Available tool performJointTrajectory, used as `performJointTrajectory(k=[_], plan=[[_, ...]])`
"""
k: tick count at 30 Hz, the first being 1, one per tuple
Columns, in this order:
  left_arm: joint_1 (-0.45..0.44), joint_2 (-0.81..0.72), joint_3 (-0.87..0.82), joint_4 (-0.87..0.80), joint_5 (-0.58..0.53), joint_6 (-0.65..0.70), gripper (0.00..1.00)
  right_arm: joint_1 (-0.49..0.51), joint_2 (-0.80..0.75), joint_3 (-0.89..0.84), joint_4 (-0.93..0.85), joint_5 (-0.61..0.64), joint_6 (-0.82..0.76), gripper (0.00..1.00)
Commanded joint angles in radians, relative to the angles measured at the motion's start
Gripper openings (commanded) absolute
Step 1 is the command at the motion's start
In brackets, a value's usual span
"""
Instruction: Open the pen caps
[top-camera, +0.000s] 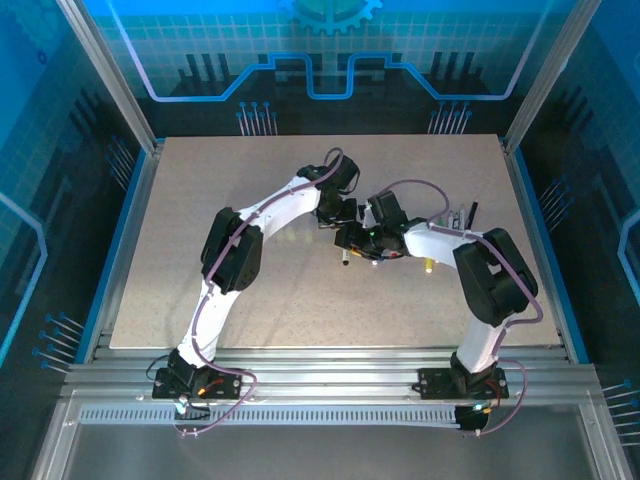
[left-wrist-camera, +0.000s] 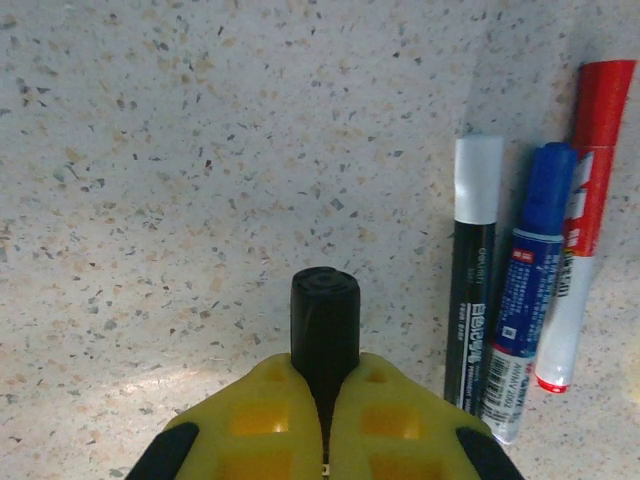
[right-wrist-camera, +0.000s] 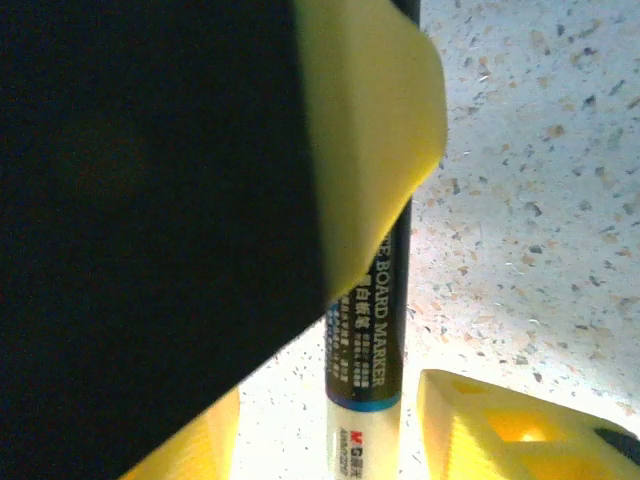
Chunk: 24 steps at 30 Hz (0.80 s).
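Note:
My left gripper is shut on the black end of a pen, which looks like its cap and points away from the camera. In the right wrist view the same pen has a white barrel with a black "board marker" label. It lies between the yellow fingers of my right gripper, which is open with a gap on each side. The left gripper's yellow finger covers the pen's far end. Seen from above, the left gripper and right gripper meet at the table's middle.
Three pens lie side by side right of the left gripper: black with a white cap, blue and red. More pens lie at the table's right, with a small yellow piece nearer. The speckled table has a raised frame.

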Motion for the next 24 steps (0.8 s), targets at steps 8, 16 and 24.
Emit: performJointTrajectory(k=[8, 16, 24], plan=[[-0.005, -0.067, -0.014, 0.01, 0.023, -0.018, 0.0, 0.018, 0.017, 0.026, -0.03, -0.016, 0.009, 0.13], [0.005, -0.07, -0.014, 0.005, 0.006, -0.016, 0.39, 0.021, -0.068, -0.091, 0.074, -0.049, -0.029, 0.0], [0.007, -0.068, -0.03, 0.018, 0.014, -0.021, 0.39, 0.027, -0.134, -0.171, 0.163, -0.063, -0.023, 0.0]])
